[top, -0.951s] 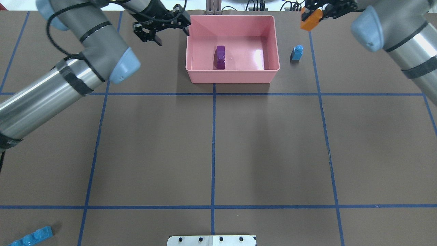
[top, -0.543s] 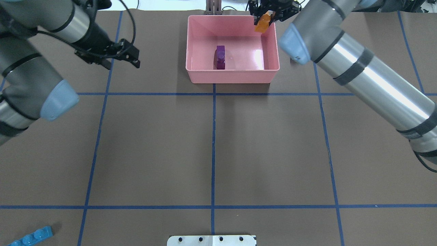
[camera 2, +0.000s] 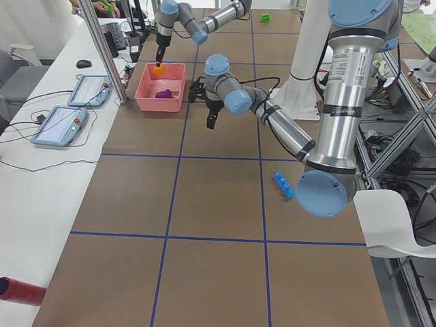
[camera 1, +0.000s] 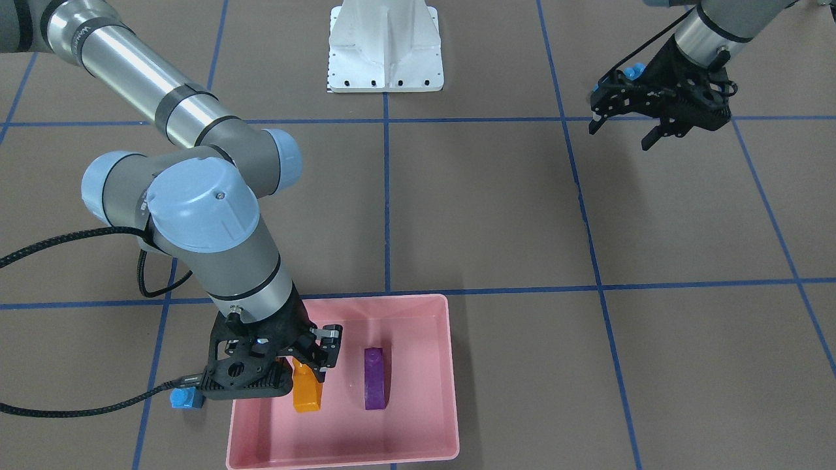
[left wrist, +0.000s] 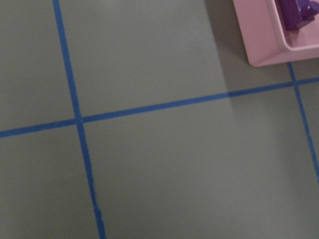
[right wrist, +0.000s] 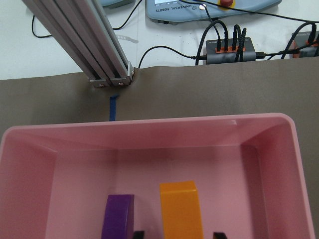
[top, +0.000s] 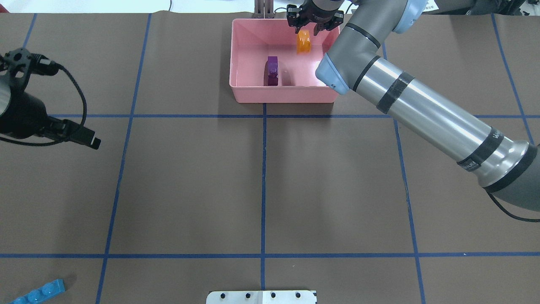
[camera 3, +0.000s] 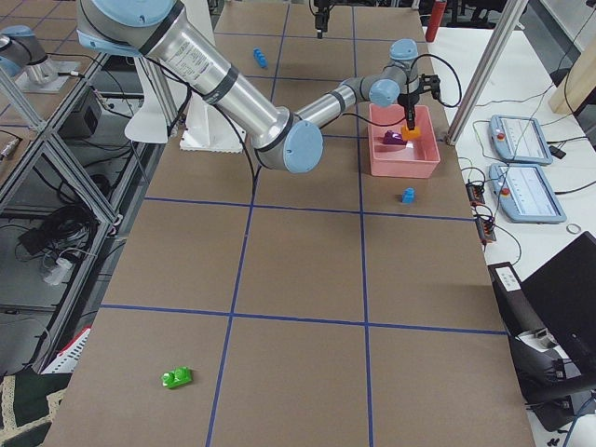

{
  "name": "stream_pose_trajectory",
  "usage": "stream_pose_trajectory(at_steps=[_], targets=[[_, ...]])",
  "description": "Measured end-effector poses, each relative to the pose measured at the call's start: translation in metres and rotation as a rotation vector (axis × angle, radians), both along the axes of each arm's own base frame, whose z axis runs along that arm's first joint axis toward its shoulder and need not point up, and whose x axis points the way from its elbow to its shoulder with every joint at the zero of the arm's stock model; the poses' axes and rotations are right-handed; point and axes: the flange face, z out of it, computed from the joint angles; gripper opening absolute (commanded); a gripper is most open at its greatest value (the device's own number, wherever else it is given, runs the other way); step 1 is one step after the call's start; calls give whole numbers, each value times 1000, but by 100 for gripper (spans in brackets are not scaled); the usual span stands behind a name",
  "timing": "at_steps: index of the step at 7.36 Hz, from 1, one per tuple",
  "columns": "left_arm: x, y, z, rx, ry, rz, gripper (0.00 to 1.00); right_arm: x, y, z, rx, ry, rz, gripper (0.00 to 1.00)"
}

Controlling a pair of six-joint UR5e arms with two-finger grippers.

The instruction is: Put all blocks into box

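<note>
- R pincer [top: 306, 30] spread over box [camera 1: 418, 418]; orange block [camera 1: 307, 393] loose inside, beside purple [camera 1: 374, 386]
- L pincer [camera 1: 624, 134] spread, empty, well apart
- Next, prob: R lifts, takes small blue [camera 1: 185, 398] just beside box; long blue [top: 40, 292], green [camera 3: 176, 377] also outside

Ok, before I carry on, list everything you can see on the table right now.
box: one, pink, far middle of the table
purple block: one, purple, inside the box
orange block: one, orange, inside the box, not gripped
small blue block: one, blue, on the table just outside the box, on the robot's right
long blue block: one, blue, near corner on the robot's left
green block: one, green, table's end on the robot's right
base plate: one, white, at the robot's edge
left gripper: one, black, fingers open, empty, over bare table
right gripper: one, black, fingers open, above the orange block
</note>
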Motion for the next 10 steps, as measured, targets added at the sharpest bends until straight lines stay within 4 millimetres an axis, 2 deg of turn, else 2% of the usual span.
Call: stream_pose_trajectory(at_steps=[1, 3, 5, 7, 8, 10], targets=[[2, 21, 9, -8, -14, 33, 100, 8, -2, 17, 5, 13, -3, 100], [7, 45, 17, -17, -30, 76, 100, 19, -5, 49, 23, 54, 0, 99], [13, 51, 21, -13, -45, 89, 100, 49, -12, 93, 78, 115, -43, 99], [17, 53, 24, -10, -56, 90, 100, 74, -8, 153, 105, 118, -59, 99], [18, 52, 25, -12, -59, 91, 100, 78, -3, 177, 103, 124, -65, 98], [20, 52, 27, -13, -62, 94, 100, 69, -5, 201, 68, 144, -65, 99]])
